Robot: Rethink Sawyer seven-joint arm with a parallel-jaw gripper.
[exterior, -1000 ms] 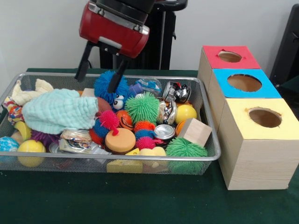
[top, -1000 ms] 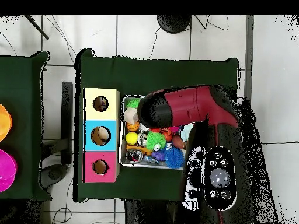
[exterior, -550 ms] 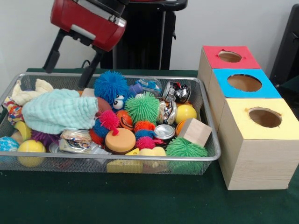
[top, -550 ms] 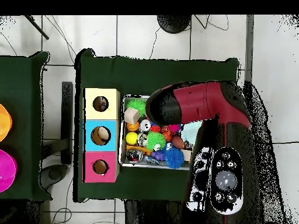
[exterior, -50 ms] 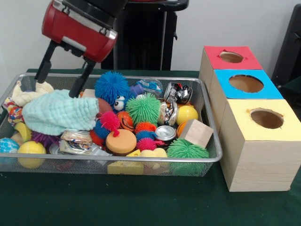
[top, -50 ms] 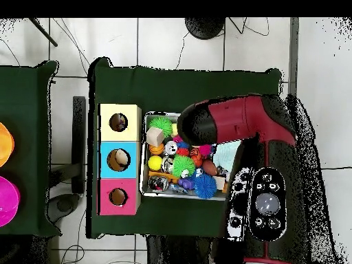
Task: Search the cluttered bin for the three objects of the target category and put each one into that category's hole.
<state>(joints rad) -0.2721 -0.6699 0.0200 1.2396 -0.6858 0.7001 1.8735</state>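
Front edge of wire bin (exterior, -50 ms: pixel 113 162) nearest camera: yellow ball (exterior, -50 ms: pixel 30 151), yellow block (exterior, -50 ms: pixel 124 167), green spiky ball (exterior, -50 ms: pixel 187 149) lay against it. Behind them sat orange disc (exterior, -50 ms: pixel 121 141), wooden cube (exterior, -50 ms: pixel 196 133), pink spiky ball (exterior, -50 ms: pixel 110 121). Mid-bin: mint cloth (exterior, -50 ms: pixel 60 111) at left, second green spiky ball (exterior, -50 ms: pixel 143 108) at centre. Farther back: blue spiky ball (exterior, -50 ms: pixel 112 86) by far wall. Gripper (exterior, -50 ms: pixel 59 81) hung above cloth's far edge, fingers spread, holding nothing. Beside bin stood boxes with holes: yellow box (exterior, -50 ms: pixel 258 141) nearest, blue box (exterior, -50 ms: pixel 244 84), red box (exterior, -50 ms: pixel 230 57) farthest.
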